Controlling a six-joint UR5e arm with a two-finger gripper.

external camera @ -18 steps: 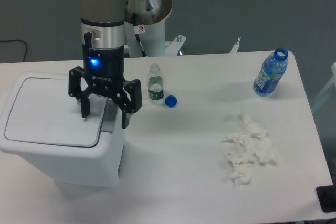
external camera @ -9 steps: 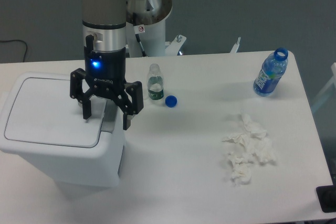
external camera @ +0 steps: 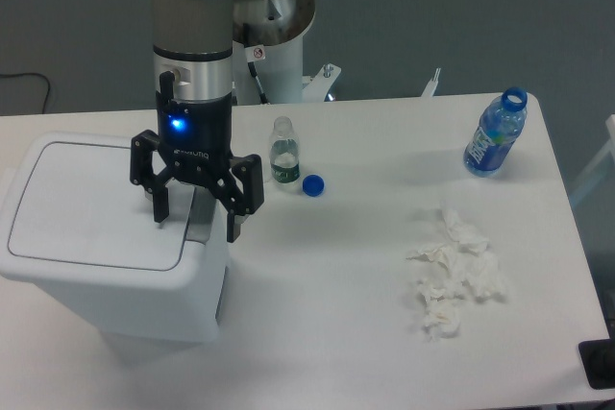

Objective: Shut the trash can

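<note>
On the left side of the table (external camera: 336,333) stands the trash can (external camera: 115,290), a large white plastic bin with rounded corners, and its flat lid (external camera: 91,204) already lies level on the rim, so it looks shut or very nearly so; whether the catch at the right edge has clicked home cannot be told. The bin looks light and hollow, with stiff but thin walls, so a hard sideways shove would probably slide it across the smooth tabletop rather than do anything useful. The lid is a broad, smooth, rigid panel that likely flexes a little in the middle, and it needs no grasp at all: a straight downward press near its right edge, close to the grey tab (external camera: 199,223), should seat it best, since the force goes into the rim there instead of bending the panel. The gripper (external camera: 195,221) hangs over that right edge with its jaws spread wide and nothing between them, one finger above the lid surface and the other beyond the side of the bin, over the table. Just right of the arm stands a small clear bottle (external camera: 282,151) with its blue cap (external camera: 312,184) lying beside it, both near but apart from the bin. Further right lies a heap of crumpled tissues (external camera: 454,280), and at the far right corner stands a blue bottle (external camera: 496,133), capped.
</note>
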